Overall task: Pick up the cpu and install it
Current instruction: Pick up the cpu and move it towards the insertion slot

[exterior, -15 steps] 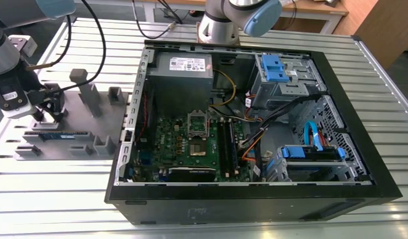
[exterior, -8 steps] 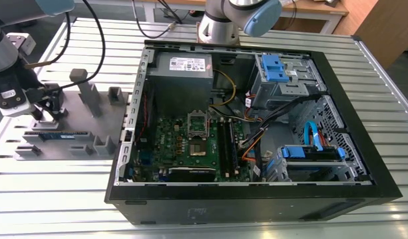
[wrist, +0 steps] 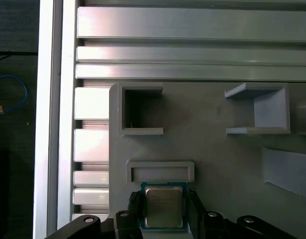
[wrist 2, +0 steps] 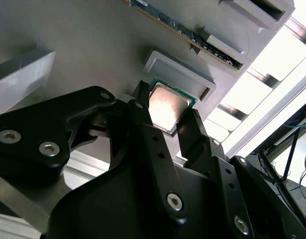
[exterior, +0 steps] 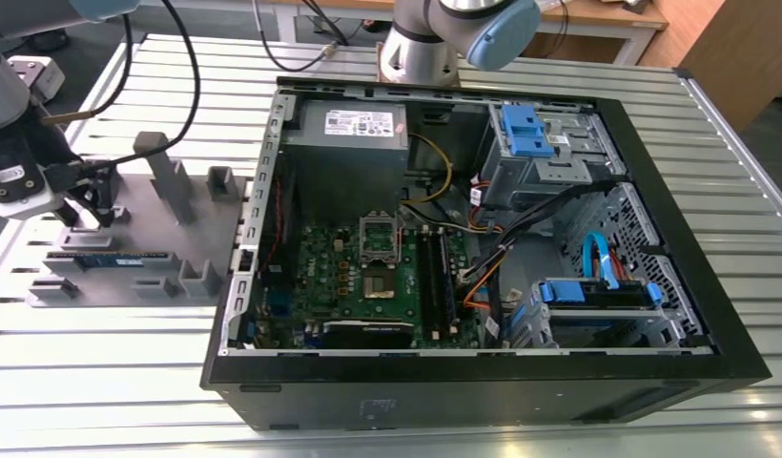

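Observation:
The cpu (wrist 2: 167, 105) (wrist: 164, 206) is a small square chip with a silvery top and a green rim. It sits between the two black fingers (wrist 2: 143, 112) of my gripper (wrist 2: 168, 106) (wrist: 165, 208), which press on two opposite edges. It is just beside a shallow rectangular holder (wrist: 160, 172) on the grey fixture plate (exterior: 143, 224). In the exterior view my gripper (exterior: 93, 212) hangs over the far left part of that plate, well left of the open computer case (exterior: 493, 239) and its green motherboard (exterior: 353, 272).
A long memory stick (exterior: 121, 258) (wrist 2: 185, 32) lies in a slot on the plate close to the gripper. Grey posts (exterior: 169, 176) and open brackets (wrist: 257, 109) rise from the plate. The case holds cables, blue drive bays (exterior: 538, 134) and a power supply (exterior: 353, 124). The slatted metal table (exterior: 112, 382) carries everything.

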`<state>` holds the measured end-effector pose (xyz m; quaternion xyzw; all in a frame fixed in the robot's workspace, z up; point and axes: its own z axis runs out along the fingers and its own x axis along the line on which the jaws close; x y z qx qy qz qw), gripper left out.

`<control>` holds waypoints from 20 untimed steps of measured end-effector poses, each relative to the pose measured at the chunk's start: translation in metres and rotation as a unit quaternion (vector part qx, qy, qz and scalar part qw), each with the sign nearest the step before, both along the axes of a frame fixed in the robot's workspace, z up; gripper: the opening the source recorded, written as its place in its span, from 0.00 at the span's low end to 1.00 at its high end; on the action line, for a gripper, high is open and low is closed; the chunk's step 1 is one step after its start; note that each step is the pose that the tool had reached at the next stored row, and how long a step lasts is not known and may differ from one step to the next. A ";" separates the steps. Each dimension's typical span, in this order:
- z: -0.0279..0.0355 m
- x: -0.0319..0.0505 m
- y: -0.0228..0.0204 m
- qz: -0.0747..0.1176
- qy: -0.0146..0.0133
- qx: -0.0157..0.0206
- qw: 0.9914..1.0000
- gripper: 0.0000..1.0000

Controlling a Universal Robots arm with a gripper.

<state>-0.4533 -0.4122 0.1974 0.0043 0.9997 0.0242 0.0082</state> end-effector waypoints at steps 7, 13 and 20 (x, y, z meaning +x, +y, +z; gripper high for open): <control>0.0042 -0.0001 0.0000 0.000 0.000 0.000 1.000 0.47; 0.0091 0.0000 0.0000 0.000 0.000 0.000 1.000 0.47; 0.0184 0.0000 0.0000 0.000 0.000 0.000 1.000 0.47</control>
